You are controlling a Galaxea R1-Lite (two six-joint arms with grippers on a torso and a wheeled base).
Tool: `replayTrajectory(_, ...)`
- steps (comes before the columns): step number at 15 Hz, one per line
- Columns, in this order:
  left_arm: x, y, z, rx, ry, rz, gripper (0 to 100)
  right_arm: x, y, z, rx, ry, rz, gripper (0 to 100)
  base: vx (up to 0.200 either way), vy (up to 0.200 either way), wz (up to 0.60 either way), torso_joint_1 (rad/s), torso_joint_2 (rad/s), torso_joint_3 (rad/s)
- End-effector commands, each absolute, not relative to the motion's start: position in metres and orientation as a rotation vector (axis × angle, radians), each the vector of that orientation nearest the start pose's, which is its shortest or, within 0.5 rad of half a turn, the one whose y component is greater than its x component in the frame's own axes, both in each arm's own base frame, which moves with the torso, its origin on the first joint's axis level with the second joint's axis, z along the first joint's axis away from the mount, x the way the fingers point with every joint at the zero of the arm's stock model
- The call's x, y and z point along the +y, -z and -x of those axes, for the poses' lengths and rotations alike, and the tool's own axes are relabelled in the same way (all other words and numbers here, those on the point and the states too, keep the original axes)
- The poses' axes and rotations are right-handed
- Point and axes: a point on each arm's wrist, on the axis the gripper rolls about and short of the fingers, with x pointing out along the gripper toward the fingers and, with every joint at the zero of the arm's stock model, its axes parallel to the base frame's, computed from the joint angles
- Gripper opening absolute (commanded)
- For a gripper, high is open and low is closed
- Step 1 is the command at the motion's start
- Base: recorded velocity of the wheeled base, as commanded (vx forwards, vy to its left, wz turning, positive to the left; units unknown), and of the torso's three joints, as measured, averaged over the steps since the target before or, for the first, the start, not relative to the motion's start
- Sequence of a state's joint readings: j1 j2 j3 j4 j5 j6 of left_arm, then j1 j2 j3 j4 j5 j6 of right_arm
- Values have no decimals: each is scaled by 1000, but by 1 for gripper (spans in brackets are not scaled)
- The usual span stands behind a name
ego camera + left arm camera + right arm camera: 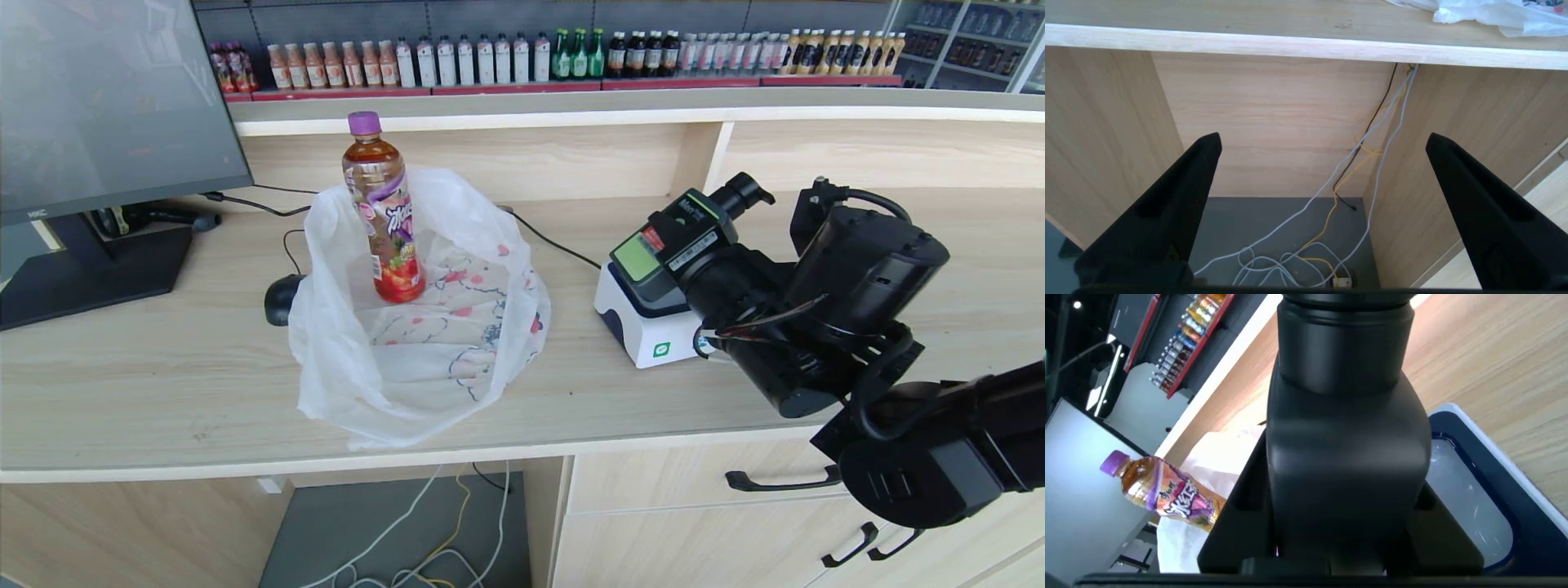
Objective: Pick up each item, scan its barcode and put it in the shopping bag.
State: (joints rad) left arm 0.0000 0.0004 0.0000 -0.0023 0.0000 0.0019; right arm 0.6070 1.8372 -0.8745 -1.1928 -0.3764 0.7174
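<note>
Head cam: high, looking down on tabletop (147,376). Left wrist cam: below tabletop edge, looking past fingers (1159,220). Both share bag (351,359).

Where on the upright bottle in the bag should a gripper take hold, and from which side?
Probably the upper body of the bottle, just under the purple cap, approached level from the front. It stands upright, and the bag wraps only its lower half, leaving that round section clear.

Light wood counter (163,384), white plastic shopping bag (424,359) open near front edge, black mouse (280,300) touching bag's left side, monitor stand (90,269) far left, black cable (555,243) behind bag, white-and-navy scanner dock (645,327) right of bag.
</note>
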Motion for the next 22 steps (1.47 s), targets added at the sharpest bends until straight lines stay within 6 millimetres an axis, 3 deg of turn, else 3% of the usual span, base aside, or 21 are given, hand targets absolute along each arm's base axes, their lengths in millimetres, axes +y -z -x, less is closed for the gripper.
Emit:
replayTrajectory(1,0,-76,23,-3,0,-3,100,187,-213,-283,-114,-296,-822,0,0,0,0,0,0,0)
replayTrajectory(12,0,-76,23,-3,0,-2,100,186,-210,-282,-104,-293,-820,0,0,0,0,0,0,0)
replayTrajectory(15,0,-76,23,-3,0,-2,100,187,-242,-276,-192,-328,-771,0,0,0,0,0,0,0)
replayTrajectory(17,0,-76,23,-3,0,-2,100,185,-259,-262,-216,-345,-721,0,0,0,0,0,0,0)
replayTrajectory(22,0,-76,23,-3,0,-2,100,168,-278,-234,-320,-298,-456,0,0,0,0,0,0,0)
